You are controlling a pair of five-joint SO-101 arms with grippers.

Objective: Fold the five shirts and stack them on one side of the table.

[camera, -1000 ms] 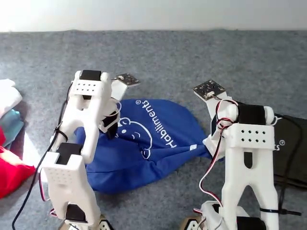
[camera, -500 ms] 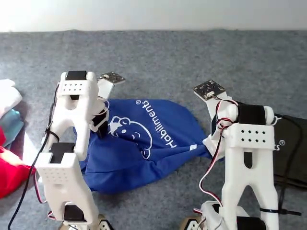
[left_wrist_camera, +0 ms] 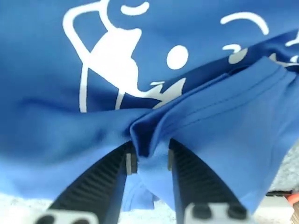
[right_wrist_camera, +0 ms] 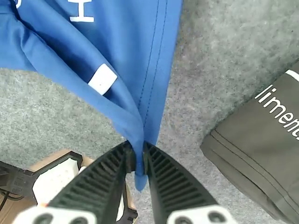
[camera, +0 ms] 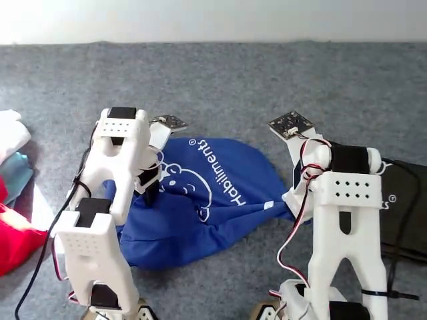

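Left arm (camera: 120, 157) rightward, blue shirt (camera: 223, 207) part-hidden

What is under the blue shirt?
Grey table covering shows all around the blue shirt, so presumably that; anything directly beneath is hidden by the fabric.

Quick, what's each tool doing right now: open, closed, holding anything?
Left tool: partly open, closing on a bunched fold of the blue shirt.
Right tool: closed on the blue shirt's edge.
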